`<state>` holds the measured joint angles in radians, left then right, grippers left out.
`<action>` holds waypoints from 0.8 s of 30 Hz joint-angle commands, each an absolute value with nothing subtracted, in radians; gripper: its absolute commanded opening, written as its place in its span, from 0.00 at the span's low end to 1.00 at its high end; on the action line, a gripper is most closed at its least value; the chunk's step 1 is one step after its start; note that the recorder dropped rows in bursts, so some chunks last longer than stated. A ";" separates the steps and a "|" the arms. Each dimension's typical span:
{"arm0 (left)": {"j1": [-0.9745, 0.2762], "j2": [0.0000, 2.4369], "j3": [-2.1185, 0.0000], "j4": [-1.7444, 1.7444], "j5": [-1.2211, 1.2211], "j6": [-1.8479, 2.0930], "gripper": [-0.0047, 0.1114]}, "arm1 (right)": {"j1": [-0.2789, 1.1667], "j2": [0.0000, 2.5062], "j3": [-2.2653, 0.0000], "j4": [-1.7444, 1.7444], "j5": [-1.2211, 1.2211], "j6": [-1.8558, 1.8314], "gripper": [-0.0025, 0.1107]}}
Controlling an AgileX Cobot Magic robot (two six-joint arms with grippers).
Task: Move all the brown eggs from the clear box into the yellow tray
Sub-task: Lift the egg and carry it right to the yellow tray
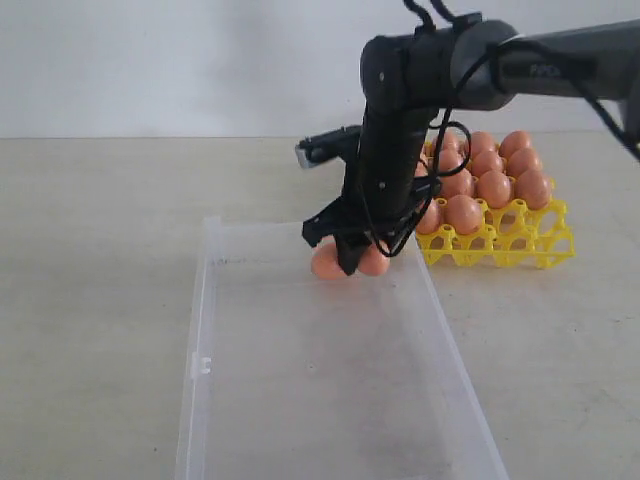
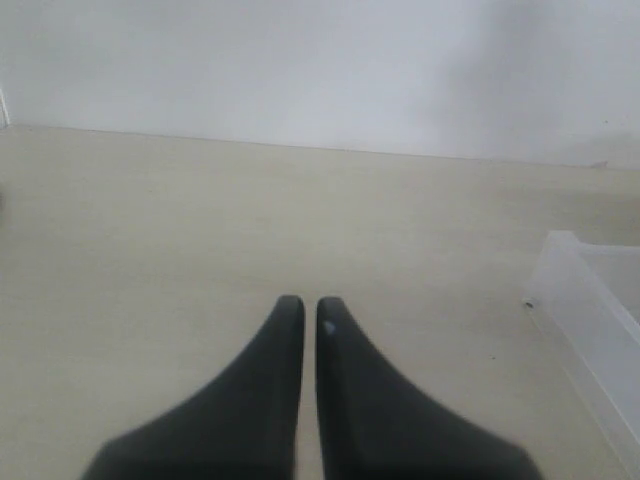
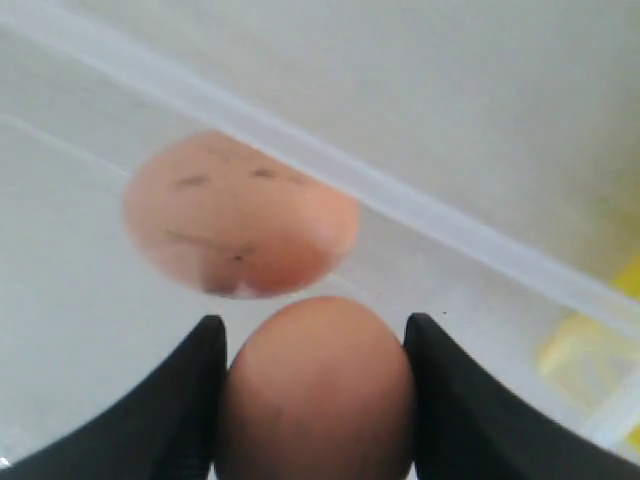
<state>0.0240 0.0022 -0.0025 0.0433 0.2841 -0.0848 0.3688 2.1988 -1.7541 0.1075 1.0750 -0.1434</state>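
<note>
Two brown eggs are at the far end of the clear box (image 1: 300, 400), one (image 1: 325, 262) of them in my right gripper (image 1: 350, 258), which reaches down into the box. In the right wrist view that gripper (image 3: 315, 322) is shut on a smooth brown egg (image 3: 315, 400), with a finger against each side. A speckled brown egg (image 3: 240, 215) rests just beyond it by the box wall (image 3: 400, 195). The yellow tray (image 1: 545, 245) stands right of the box and holds several brown eggs (image 1: 495, 188). My left gripper (image 2: 310, 305) is shut and empty over bare table.
The right arm (image 1: 400, 110) comes in from the upper right over the tray. A corner of the clear box (image 2: 590, 300) shows in the left wrist view. A pale wall runs behind the beige table (image 1: 100, 250).
</note>
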 commanded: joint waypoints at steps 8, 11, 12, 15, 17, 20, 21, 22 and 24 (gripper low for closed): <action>0.026 0.000 0.000 0.041 0.277 -0.083 0.08 | 0.371 1.791 -1.468 0.500 0.383 -0.123 0.02; 0.026 0.000 0.000 0.041 0.277 -0.083 0.08 | 0.371 1.648 -1.149 0.567 0.007 -0.117 0.02; 0.026 0.000 0.000 0.041 0.277 -0.083 0.08 | 0.371 1.600 -1.038 0.591 -0.155 -0.105 0.02; 0.026 0.000 0.000 0.041 0.277 -0.083 0.08 | 0.356 1.486 -0.773 0.684 -0.623 0.109 0.02; 0.026 0.000 0.000 0.041 0.277 -0.083 0.08 | 0.313 1.456 -0.666 0.665 -0.864 0.361 0.02; 0.026 0.000 0.000 0.041 0.277 -0.083 0.08 | 0.146 1.475 -0.622 0.455 -0.933 0.752 0.02; 0.026 0.000 0.000 0.041 0.277 -0.083 0.08 | 0.071 1.499 -0.635 0.343 -0.933 0.858 0.02; 0.026 0.000 0.000 0.041 0.277 -0.083 0.08 | 0.009 1.525 -0.655 0.212 -0.941 0.990 0.02; 0.026 0.000 0.000 0.041 0.277 -0.083 0.08 | -0.149 1.613 -0.740 -0.154 -1.005 1.260 0.02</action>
